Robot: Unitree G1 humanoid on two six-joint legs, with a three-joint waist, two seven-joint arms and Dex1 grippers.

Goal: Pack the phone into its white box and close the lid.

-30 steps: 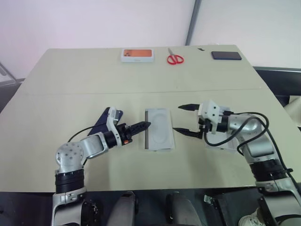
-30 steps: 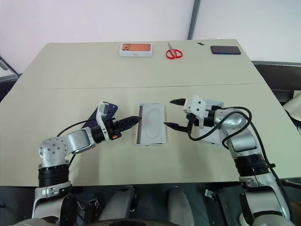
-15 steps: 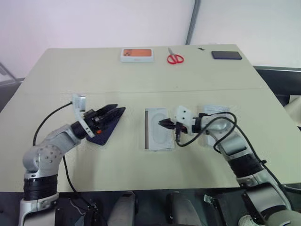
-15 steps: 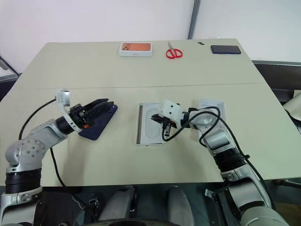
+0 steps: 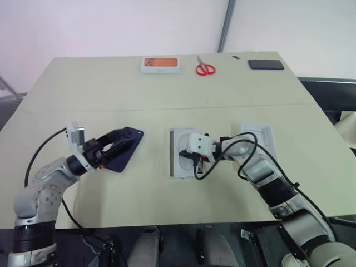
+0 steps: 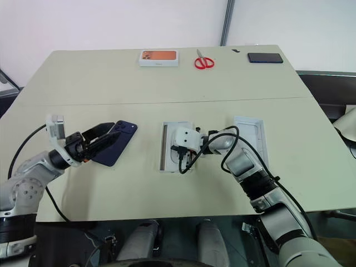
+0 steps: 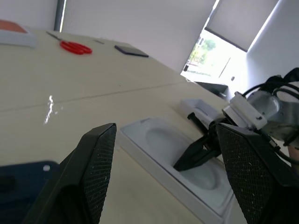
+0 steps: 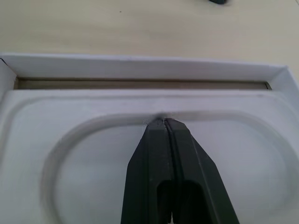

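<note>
While the left gripper (image 5: 119, 146) hovers part open over the slim dark blue phone (image 5: 125, 149) at centre-left, the right gripper's (image 8: 162, 122) fingers press together on the flat white insert (image 8: 93, 140) in the shallow white box (image 5: 173, 161).

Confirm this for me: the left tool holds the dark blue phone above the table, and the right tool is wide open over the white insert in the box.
Two things are wrong: the right tool is shut, not wide open, its tips touching the white insert in the box, as the right wrist view shows. And the left tool holds nothing: the dark blue phone lies on the table.
</note>
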